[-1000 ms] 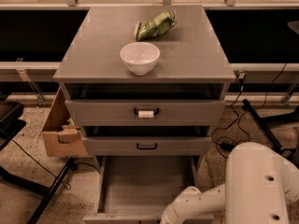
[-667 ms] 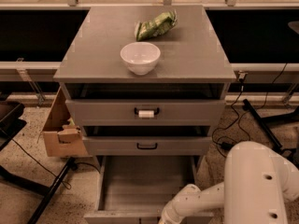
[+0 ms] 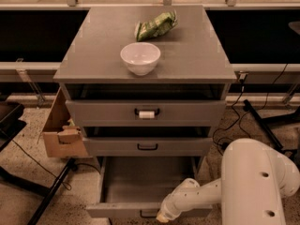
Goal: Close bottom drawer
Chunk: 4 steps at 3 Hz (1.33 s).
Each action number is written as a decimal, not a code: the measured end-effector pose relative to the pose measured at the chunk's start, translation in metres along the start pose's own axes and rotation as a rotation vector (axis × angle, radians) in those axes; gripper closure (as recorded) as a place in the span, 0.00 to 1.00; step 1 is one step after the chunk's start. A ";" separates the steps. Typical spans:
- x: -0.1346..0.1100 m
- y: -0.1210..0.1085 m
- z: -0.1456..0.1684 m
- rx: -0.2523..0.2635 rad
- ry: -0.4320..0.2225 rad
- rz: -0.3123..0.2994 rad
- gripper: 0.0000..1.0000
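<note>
The bottom drawer [image 3: 117, 211] of the grey cabinet stands pulled far out, and its long shallow grey tray [image 3: 140, 179] is empty. Its small black handle [image 3: 147, 214] sits on the front panel at the lower edge of the view. My white arm [image 3: 201, 196] reaches in from the lower right. My gripper [image 3: 164, 215] is at the front panel just right of the handle, just above the frame's bottom edge.
The middle drawer [image 3: 147, 146] and the top drawer with a white tag on its handle [image 3: 146, 113] are nearly shut. A white bowl [image 3: 140, 57] and a green bag [image 3: 155, 26] lie on the cabinet top. A cardboard box [image 3: 61, 130] stands left; cables lie right.
The end of my arm has shifted a little toward the cabinet, pushing the bottom drawer in slightly. The drawer stays open.
</note>
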<state>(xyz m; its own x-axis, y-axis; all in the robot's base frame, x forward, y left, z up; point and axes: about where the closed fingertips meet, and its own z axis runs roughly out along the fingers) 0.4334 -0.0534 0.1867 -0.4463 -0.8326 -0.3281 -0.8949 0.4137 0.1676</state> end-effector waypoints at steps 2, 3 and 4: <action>-0.023 -0.038 -0.006 0.084 -0.012 -0.055 1.00; -0.020 -0.055 0.006 0.105 -0.009 -0.063 1.00; -0.020 -0.055 0.006 0.105 -0.009 -0.063 1.00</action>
<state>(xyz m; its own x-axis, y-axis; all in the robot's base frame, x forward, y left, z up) 0.4918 -0.0569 0.1782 -0.3887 -0.8548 -0.3437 -0.9164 0.3972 0.0486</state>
